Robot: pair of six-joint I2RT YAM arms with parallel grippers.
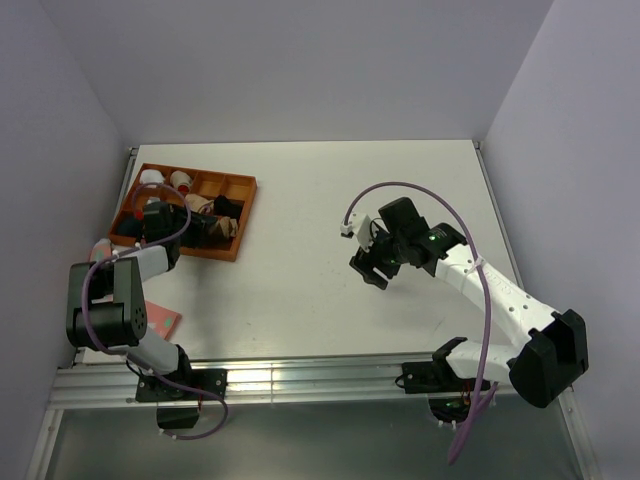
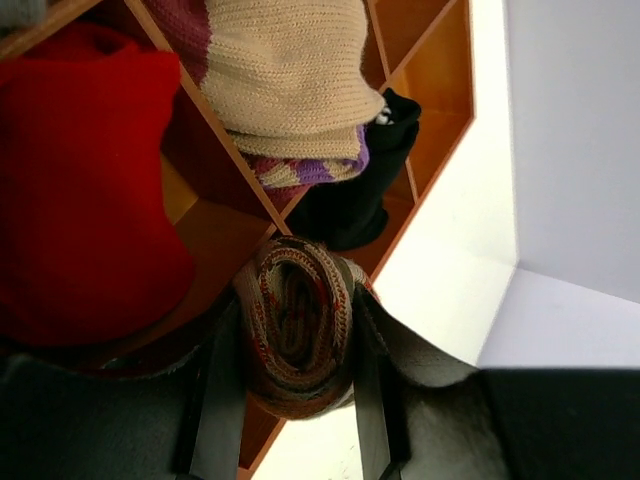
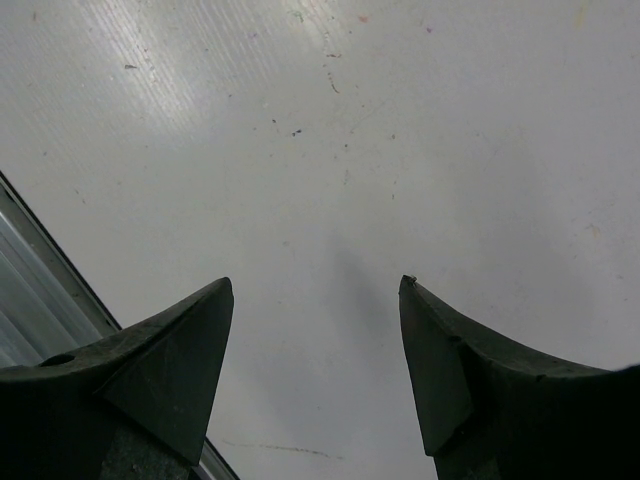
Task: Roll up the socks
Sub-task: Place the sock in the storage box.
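A rolled tan-brown argyle sock [image 2: 300, 325] with red flecks sits between the fingers of my left gripper [image 2: 298, 345], which is shut on it. The roll hangs at the near rim of the orange divided tray [image 1: 243, 215], over the near-right compartment. Bright red sock fabric [image 2: 80, 190] fills the compartment beside it. From above, my left gripper's fingers are over the tray's near-right part, and the roll shows at their tips. My right gripper [image 3: 315, 290] is open and empty above bare table, right of centre [image 1: 372, 272].
Other tray compartments hold a cream-and-maroon sock roll [image 2: 290, 80], a black sock [image 2: 350, 200] and white rolls [image 1: 150, 178]. A pink sock [image 1: 162, 320] lies flat near the left arm's base. A metal rail [image 1: 300, 378] runs along the near table edge.
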